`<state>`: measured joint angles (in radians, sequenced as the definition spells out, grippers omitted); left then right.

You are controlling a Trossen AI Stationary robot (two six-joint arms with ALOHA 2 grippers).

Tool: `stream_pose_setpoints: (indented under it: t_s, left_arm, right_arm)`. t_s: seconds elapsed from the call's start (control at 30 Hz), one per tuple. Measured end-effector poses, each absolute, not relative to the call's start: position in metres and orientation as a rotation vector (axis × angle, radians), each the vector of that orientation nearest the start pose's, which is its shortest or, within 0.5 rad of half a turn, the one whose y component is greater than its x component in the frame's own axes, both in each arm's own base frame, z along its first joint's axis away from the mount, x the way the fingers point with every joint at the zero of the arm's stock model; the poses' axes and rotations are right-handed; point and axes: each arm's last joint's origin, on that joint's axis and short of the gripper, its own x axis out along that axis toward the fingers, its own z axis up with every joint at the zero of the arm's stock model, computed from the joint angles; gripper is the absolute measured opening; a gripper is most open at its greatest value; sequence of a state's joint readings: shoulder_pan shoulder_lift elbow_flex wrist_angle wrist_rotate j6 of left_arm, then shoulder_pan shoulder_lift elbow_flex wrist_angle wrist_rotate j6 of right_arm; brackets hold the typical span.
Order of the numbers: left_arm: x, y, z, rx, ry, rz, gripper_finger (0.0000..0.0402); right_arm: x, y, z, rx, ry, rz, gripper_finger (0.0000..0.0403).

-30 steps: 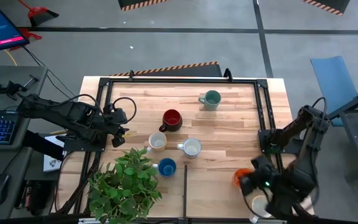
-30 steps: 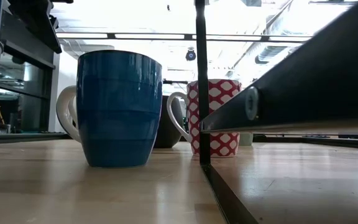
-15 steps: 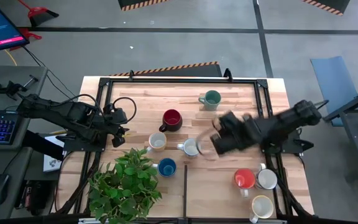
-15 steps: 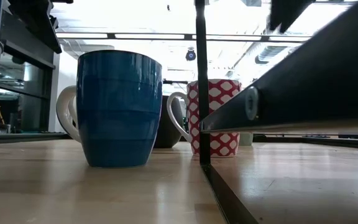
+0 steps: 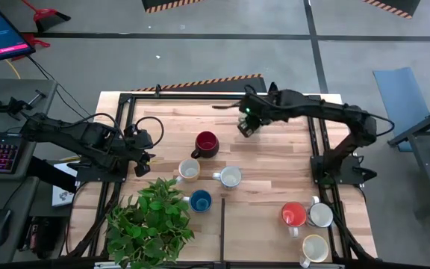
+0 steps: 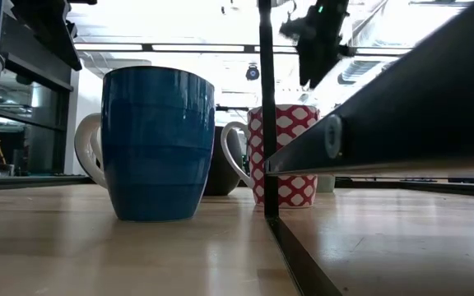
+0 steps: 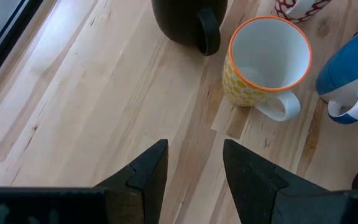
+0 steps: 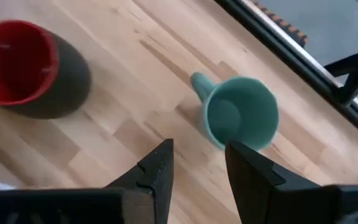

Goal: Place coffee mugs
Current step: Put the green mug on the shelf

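Above green mug (image 8: 238,118), right end effector (image 5: 248,123) open

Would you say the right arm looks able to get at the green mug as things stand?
Probably yes: the right gripper hangs open above the green mug, which stands apart from the dark red mug, with nothing between them.

Plant (image 5: 151,220) sits at the table's (image 5: 275,187) 7 o'clock corner. Four mugs (image 5: 207,143) cluster at centre, another (image 5: 254,119) at 12 beneath the right gripper (image 5: 246,125); three (image 5: 293,215) sit at 5. Left gripper (image 5: 149,148) waits at 9.
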<state>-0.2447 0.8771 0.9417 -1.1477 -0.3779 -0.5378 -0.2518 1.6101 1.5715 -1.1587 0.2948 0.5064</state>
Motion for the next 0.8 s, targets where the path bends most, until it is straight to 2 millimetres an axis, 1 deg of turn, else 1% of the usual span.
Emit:
stream_pose_setpoints:
  t_s: [0.1,0.2,0.37,0.57,0.7,0.8]
  left_arm:
    - [0.135,-0.023,0.299,-0.164,0.957,0.391,0.0145]
    - [0.135,-0.023,0.299,-0.164,0.957,0.392,0.0145]
    - [0.135,-0.023,0.299,-0.165,0.957,0.392,0.0145]
    - [0.135,-0.023,0.299,-0.165,0.958,0.392,0.0145]
    - [0.135,-0.023,0.299,-0.166,0.957,0.393,0.0145]
    - [0.135,-0.023,0.299,-0.168,0.957,0.394,0.0145]
  right_arm:
    - [0.311,-0.102,0.312,0.394,1.115,-0.767,0.0122]
    - [0.321,-0.115,0.29,0.39,1.189,-0.775,0.0122]
    - [0.331,-0.129,0.263,0.369,1.292,-0.763,0.0122]
    - [0.336,-0.143,0.241,0.383,1.371,-0.734,0.0122]
    - [0.338,-0.15,0.228,0.369,1.401,-0.771,0.0122]
    - [0.34,-0.154,0.219,0.392,1.425,-0.758,0.0122]
